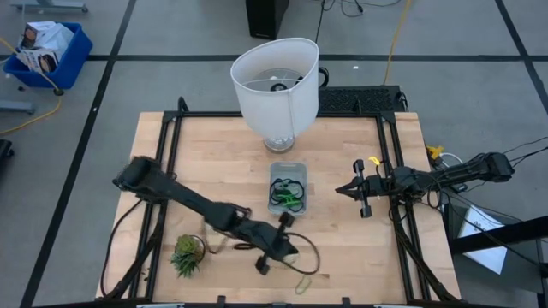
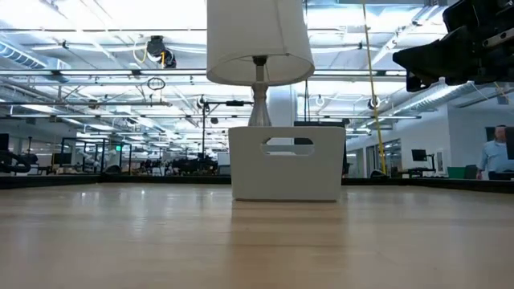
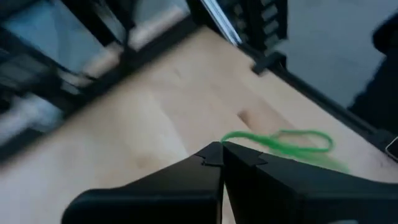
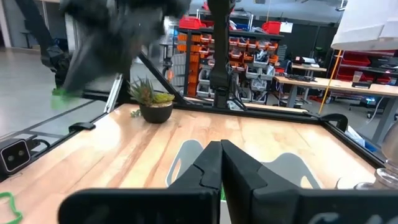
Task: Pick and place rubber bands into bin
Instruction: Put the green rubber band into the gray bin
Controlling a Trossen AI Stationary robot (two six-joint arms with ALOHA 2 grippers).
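bin (image 1: 288, 170) holds tangled dark and green rubber bands (image 1: 287, 196). my left jaws (image 1: 289, 249) together near front bench (image 1: 223, 154) edge; right jaws (image 1: 344, 190) together, beside bin.

bin (image 1: 288, 168) pale grey-blue | rubber bands (image 1: 288, 197) green, black | lampshade (image 1: 276, 79) white

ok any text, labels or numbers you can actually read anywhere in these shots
None can be read.
Printed packaging in the blue crate: too small to read.
Red storage bins on the shelves behind the table: any labels too small to read.
The bin, lampshade and both grippers show no markings.
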